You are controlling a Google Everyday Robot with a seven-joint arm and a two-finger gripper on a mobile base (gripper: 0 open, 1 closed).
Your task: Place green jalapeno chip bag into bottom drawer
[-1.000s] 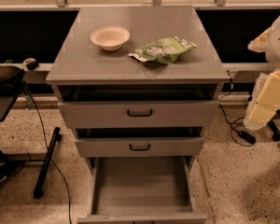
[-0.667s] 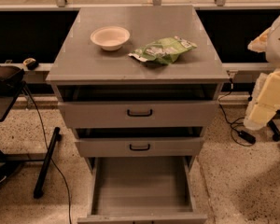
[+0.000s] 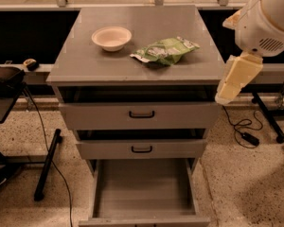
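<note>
The green jalapeno chip bag [image 3: 164,50] lies crinkled on the grey cabinet top [image 3: 85,63], right of centre and just right of a white bowl [image 3: 111,38]. The bottom drawer [image 3: 143,188] is pulled out wide and holds nothing that I can see. The gripper itself is in view. The white arm housing [image 3: 270,18] and the cream gripper fingers [image 3: 236,77] show at the right, beside the cabinet's right edge and level with its top. The arm touches neither the bag nor the drawer.
Two shallower grey drawers with black handles, the top drawer [image 3: 142,114] and the middle drawer [image 3: 142,149], stand slightly ajar above the bottom one. A black stand [image 3: 4,82] and its leg [image 3: 47,164] are at the left. Cables [image 3: 244,131] lie on the speckled floor at the right.
The arm has moved left, closer to the cabinet's right edge. The bag, bowl and drawers have not moved.
</note>
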